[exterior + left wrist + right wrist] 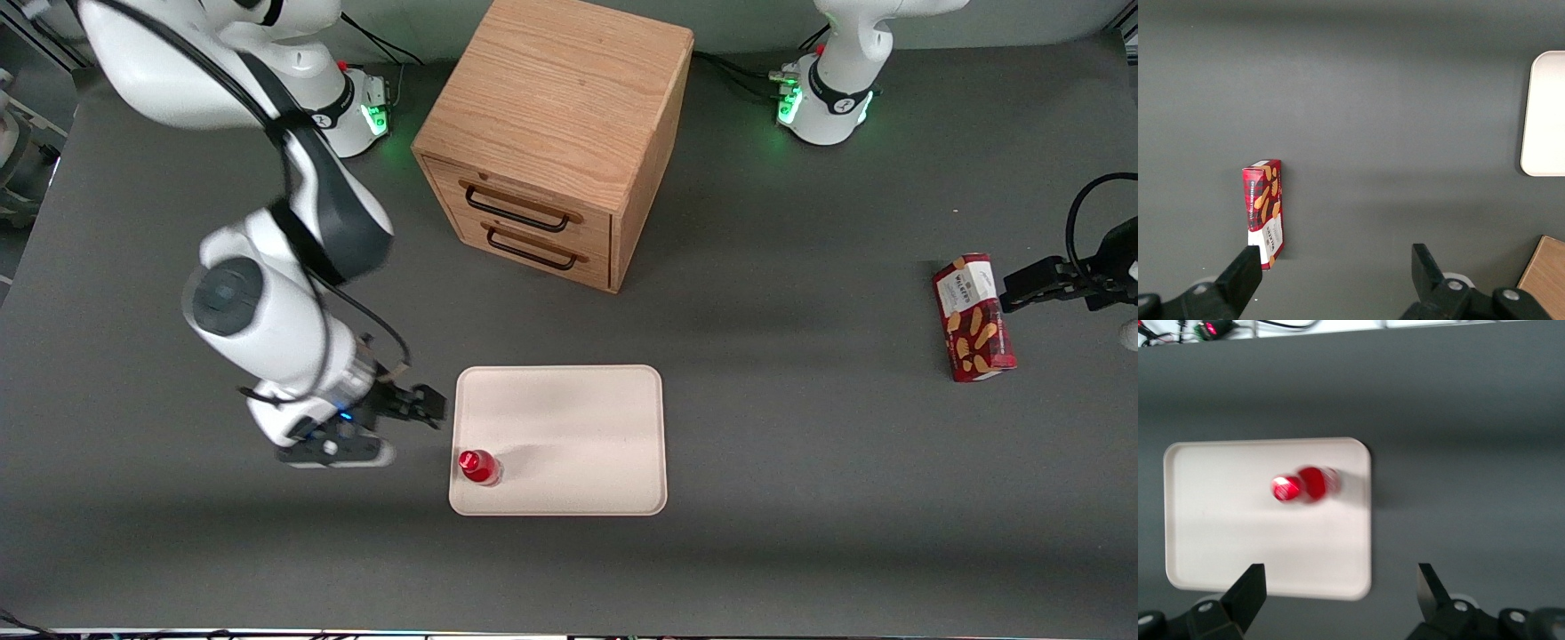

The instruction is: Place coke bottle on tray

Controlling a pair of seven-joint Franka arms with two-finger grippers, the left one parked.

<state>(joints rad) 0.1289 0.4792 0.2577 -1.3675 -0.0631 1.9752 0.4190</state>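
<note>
The coke bottle (pixel 478 467), small, red and glossy with a red cap, stands upright on the pale cream-pink tray (pixel 569 427), in the tray's corner nearest the front camera at the working arm's end. My right gripper (pixel 431 411) is open and empty, high over the table beside the tray's edge, a little farther from the front camera than the bottle. In the right wrist view the bottle (pixel 1305 485) shows on the tray (pixel 1218 520), well clear of the open gripper (pixel 1339 577), whose fingers (pixel 1253 583) hold nothing.
A wooden drawer cabinet (pixel 556 133) with two drawers stands farther from the front camera than the tray. A red biscuit box (pixel 973 318) lies toward the parked arm's end of the table; it also shows in the left wrist view (pixel 1263 213).
</note>
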